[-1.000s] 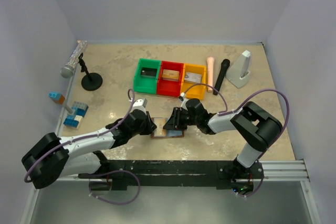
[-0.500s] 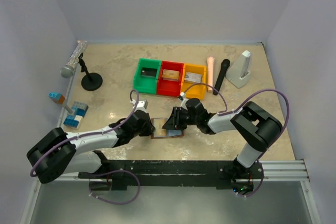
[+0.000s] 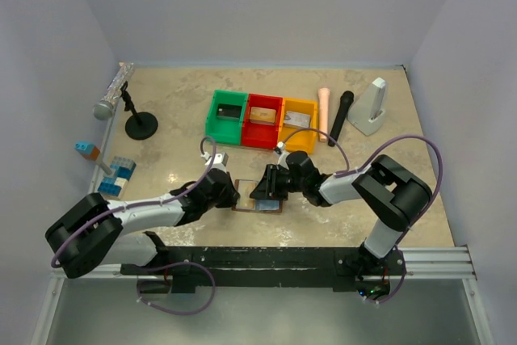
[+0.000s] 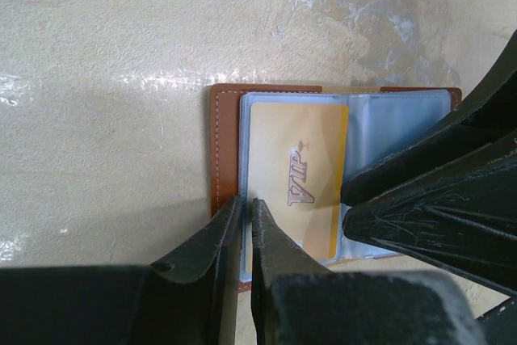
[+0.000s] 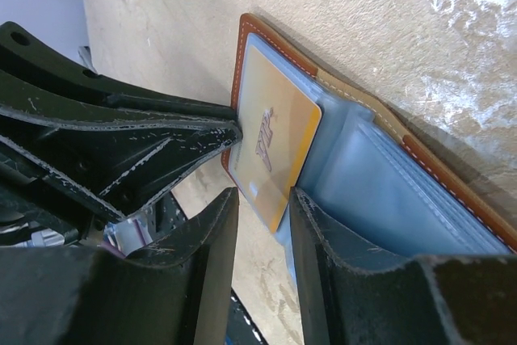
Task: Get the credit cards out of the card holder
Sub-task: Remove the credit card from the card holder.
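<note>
Holder (image 4: 224, 143) lies open on tabletop (image 4: 105, 78), card (image 4: 295, 175) in its left half. My left pincer (image 4: 245, 208) is narrow at the holder's edge; I cannot tell if it grips. My right pincer (image 5: 262, 199) stands half-open astride the card's corner. The card is probably thin, stiff and slick: pinch its free edge.

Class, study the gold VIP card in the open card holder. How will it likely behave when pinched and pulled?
The gold card looks flat and crisp-edged, so probably stiff and light. It sits in a glossy clear sleeve of the card holder, so it may slide freely, or drag the holder along.
</note>
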Available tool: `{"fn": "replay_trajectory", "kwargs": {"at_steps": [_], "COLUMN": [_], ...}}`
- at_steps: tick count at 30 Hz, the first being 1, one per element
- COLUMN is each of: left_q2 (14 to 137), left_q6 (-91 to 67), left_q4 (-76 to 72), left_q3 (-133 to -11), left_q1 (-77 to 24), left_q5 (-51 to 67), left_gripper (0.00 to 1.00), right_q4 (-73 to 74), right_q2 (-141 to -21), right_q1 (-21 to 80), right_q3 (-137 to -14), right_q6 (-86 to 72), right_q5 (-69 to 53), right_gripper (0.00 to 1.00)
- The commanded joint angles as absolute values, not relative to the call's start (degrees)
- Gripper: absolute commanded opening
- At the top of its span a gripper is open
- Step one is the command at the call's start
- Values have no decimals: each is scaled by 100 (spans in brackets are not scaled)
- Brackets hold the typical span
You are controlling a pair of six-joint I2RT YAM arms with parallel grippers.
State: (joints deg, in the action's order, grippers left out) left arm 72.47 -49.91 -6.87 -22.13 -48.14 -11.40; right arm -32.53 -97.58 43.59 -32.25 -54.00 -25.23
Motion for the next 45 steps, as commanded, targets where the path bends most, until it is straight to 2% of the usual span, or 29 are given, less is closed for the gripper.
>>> {"fn": "replay_trajectory", "kwargs": {"at_steps": [1, 25, 45], "left_q2": [7462, 7075, 7207], "left_q6": [-5018, -5080, -5291], "left_q4": [-870, -729, -1160], "left_q3": [-2092, -1986, -1609], "left_q1": [-4852, -4852, -4852], "left_q5": [-967, -1046, -826], "left_gripper": [13, 14, 14], "right_q4": [-3657, -2417, -3269], "right_q2": [-9800, -9853, -10169], "right_q1": [4412, 4368, 4324], "right_q3": [-3331, -3463, -3410], "right_q6": [-5458, -5326, -5634], "right_q5": [-2707, -2250, -2566], "right_gripper": [37, 40, 42]}}
